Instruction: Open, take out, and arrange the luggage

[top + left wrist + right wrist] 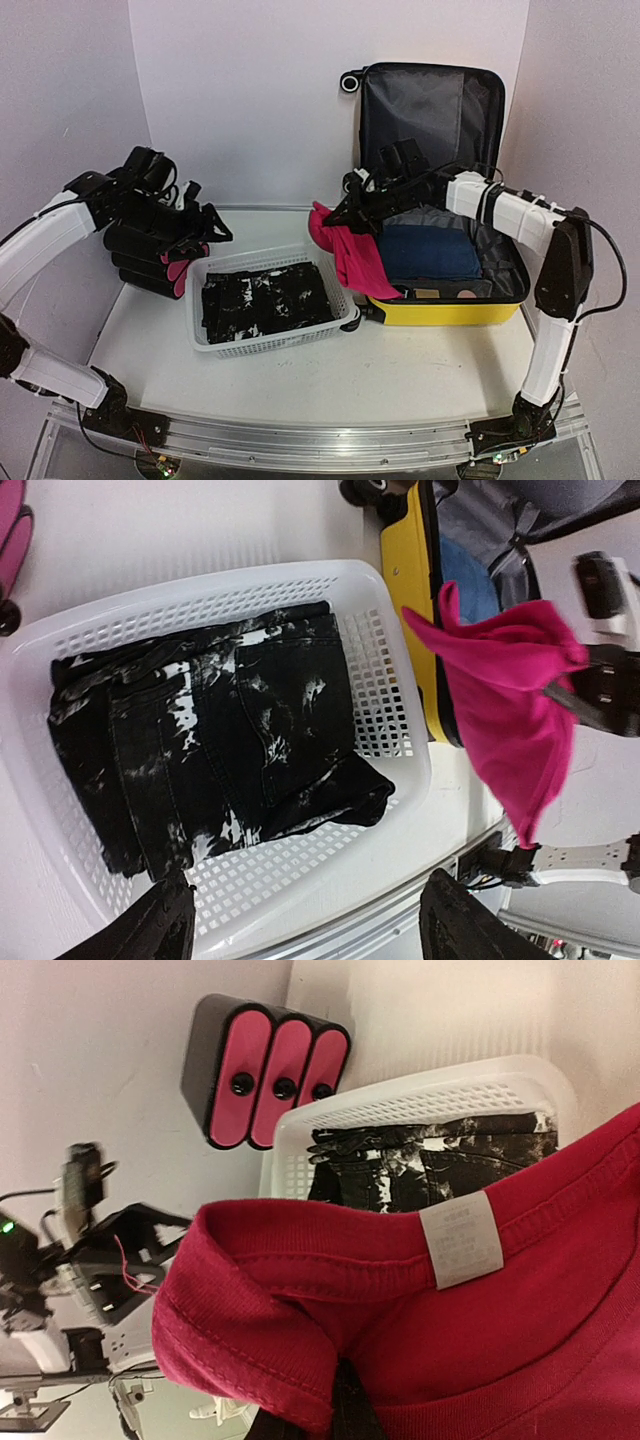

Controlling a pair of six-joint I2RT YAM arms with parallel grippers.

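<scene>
basket (340,322) of jeans (262,298) and pink-ended case (150,255) lie left of the luggage (450,312). right gripper (345,215) grasps a pink garment (355,255) at the luggage's left edge; left gripper (205,225) released. luggage long axis left–right, wheels left, lid upright far.

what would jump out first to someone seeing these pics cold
The magenta shirt catches the eye first, dangling from the shut right hand at the left edge of the open yellow luggage on the right, whose lid stands upright. Next is the white basket in the centre, holding black jeans splashed with white.
</scene>
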